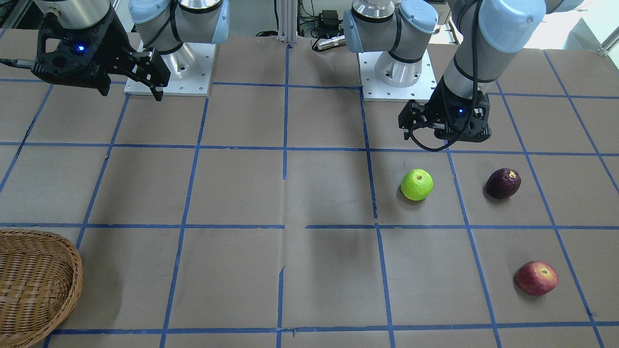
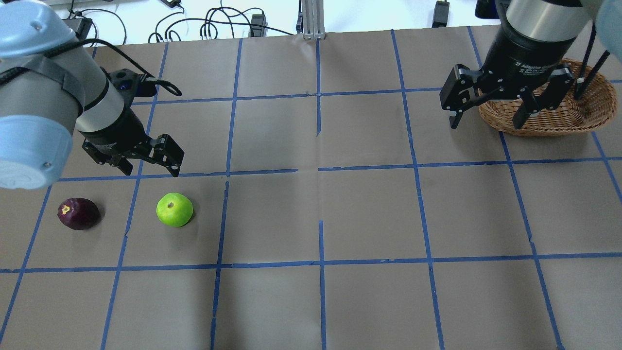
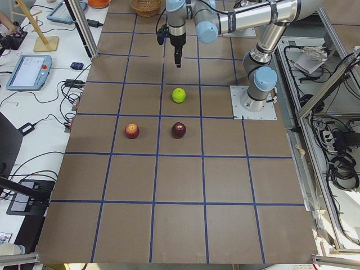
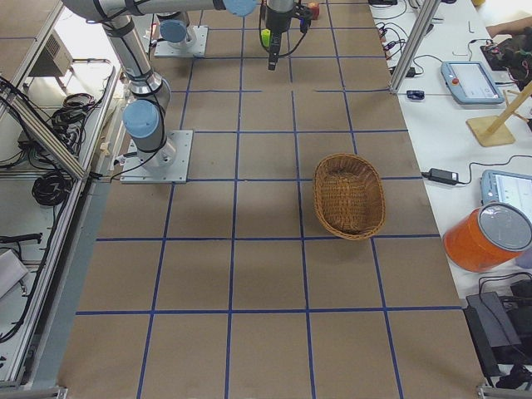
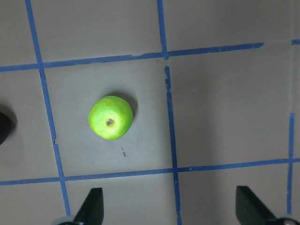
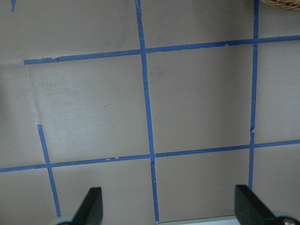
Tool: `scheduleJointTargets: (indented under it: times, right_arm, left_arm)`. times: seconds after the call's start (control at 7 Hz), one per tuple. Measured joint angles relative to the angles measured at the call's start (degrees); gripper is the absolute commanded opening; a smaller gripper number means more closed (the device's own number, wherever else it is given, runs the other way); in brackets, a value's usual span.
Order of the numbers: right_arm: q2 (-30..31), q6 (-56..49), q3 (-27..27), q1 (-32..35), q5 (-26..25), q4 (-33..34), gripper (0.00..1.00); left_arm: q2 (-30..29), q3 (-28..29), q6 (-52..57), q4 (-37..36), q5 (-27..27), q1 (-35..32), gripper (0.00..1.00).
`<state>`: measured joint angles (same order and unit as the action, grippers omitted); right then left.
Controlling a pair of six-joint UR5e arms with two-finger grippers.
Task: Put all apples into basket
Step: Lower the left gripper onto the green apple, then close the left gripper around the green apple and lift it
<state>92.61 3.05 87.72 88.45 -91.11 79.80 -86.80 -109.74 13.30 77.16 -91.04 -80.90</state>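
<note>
Apples lie on the brown worktop [image 1: 242, 193], three of them, and none is in the basket [image 1: 75, 278]. The green apple [image 1: 417, 184] sits with its stem end up and is the one closest to the middle of the worktop. The purple apple [image 1: 503, 183] sits farther out to the robot's left. The red apple [image 1: 536, 278] lies farther away from the robot. All three are apart from each other. The basket is well apart from them, on the robot's right side.

The left pincer [image 2: 152, 171] hangs above the worktop near the green apple, with its fingers spread wide and nothing in them. In the left wrist view the green apple is ahead of the fingers and a bit to one side, not between them. The right pincer [image 2: 487, 124] hangs near the basket, also spread wide and holding nothing.

An apple is likely firm and not heavy, so a steady squeeze should hold it. It is round and smooth, so it may roll if a finger bumps it, or slip if held too high or too low. The best place to hold it looks like its fat middle, one finger on each side, coming down from above. The purple apple looks smooth but may be softer, so it likely wants a gentler squeeze.
</note>
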Motion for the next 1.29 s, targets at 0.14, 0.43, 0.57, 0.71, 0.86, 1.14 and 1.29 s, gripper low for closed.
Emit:
scheduleJointTargets:
  times: [0.14,0.43,0.57,0.71,0.86,1.14,1.29]
  right_arm:
    - [-0.01,0.00,0.00,-0.02,-0.02,0.00,1.00]
    - [-0.08,-0.40,0.00,-0.15,0.12,0.04,1.00]
    - [-0.16,-0.33,0.00,-0.18,0.16,0.07,1.00]
    - [-0.23,-0.08,0.00,-0.20,0.20,0.13,1.00]
    - [-0.28,0.05,0.00,-0.21,0.32,0.19,1.00]
    - [-0.35,-0.14,0.00,-0.21,0.60,0.26,1.00]
    - [-0.43,-0.50,0.02,-0.21,0.54,0.25,1.00]
  left_arm:
    - [-1.74,-4.71,1.63,-6.54,-0.01,2.00,1.00]
    - [-7.92,-10.00,2.42,-16.47,-0.10,3.37,1.00]
    - [-11.08,-10.53,2.56,-18.58,-0.36,3.50,1.00]
    - [-13.50,-10.71,2.58,-19.81,-1.11,3.52,1.00]
    - [-15.27,-10.99,2.48,-20.61,-2.05,3.50,0.97]
    - [-17.65,-11.28,2.09,-21.12,-2.39,3.45,0.15]
    - [-17.91,-11.04,1.66,-21.32,-2.31,3.36,0.12]
